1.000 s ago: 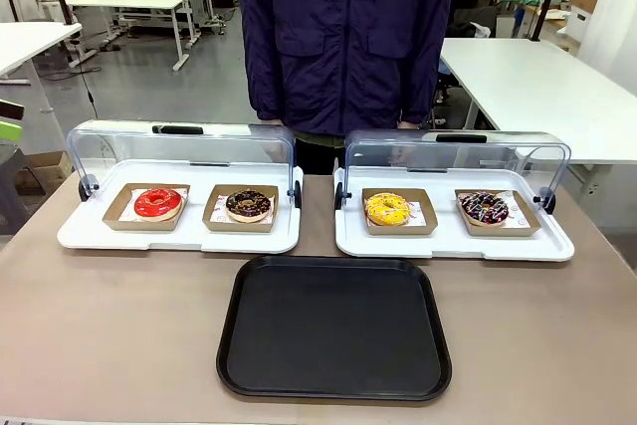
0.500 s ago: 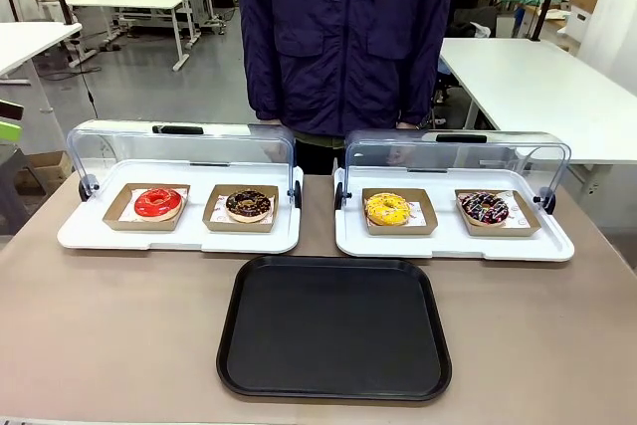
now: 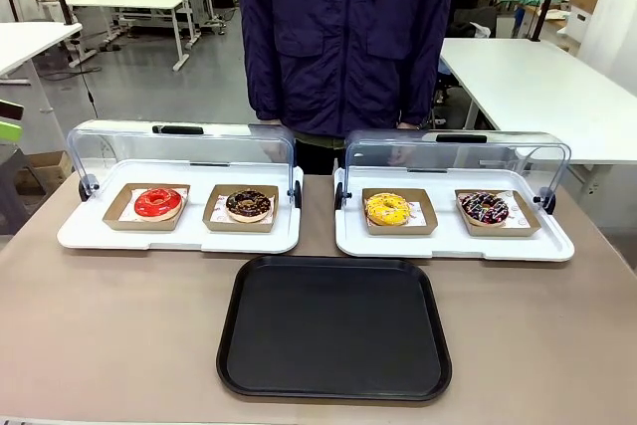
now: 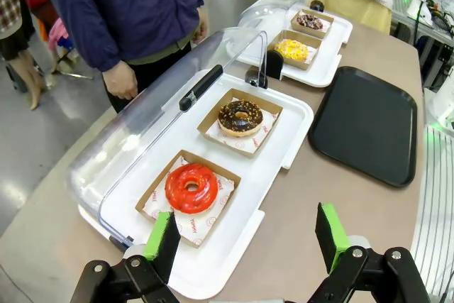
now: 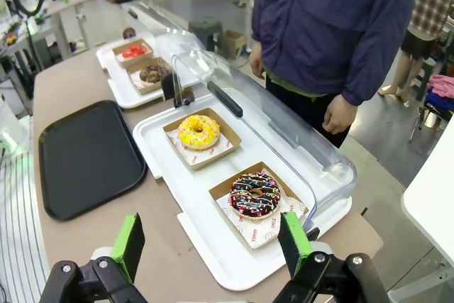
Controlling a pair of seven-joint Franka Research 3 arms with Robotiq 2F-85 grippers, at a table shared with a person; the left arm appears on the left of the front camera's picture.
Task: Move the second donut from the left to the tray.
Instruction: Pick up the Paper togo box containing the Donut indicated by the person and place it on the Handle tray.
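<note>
Step in hand: the very start, nothing picked up yet. Big flat black plastic tray (image 3: 333, 325): bare, in the middle of the brown tabletop (image 3: 119, 335).

Dark chocolate ring donut with light nut bits (image 3: 248, 204), in a square brown cardboard holder: just past the tray's far left corner, not on the tray, not touched. Resting there on a white display tray with a clear lid (image 3: 179, 236), lid swung back, so open on the side facing the black tray. Shiny red ring donut (image 3: 158, 203): further out to the left of the black tray, past the chocolate one.

Left tool (image 4: 247, 230): wide open, holding nothing, up high and well off to the left of the black tray. Right tool (image 5: 211, 238): wide open too, holding nothing, well off to the right of it. Person in a dark blue jacket (image 3: 343, 37): standing beyond the black tray at the far side, hands off the donuts.

Next, most likely: bring the left tool over and down to the chocolate donut. Better to grip the cardboard holder by its sides than to squash the soft top. Keep clear of the lid and the red donut. Then lift, carry back to the black tray, set down flat. Careful: easy to tip the holder.
</note>
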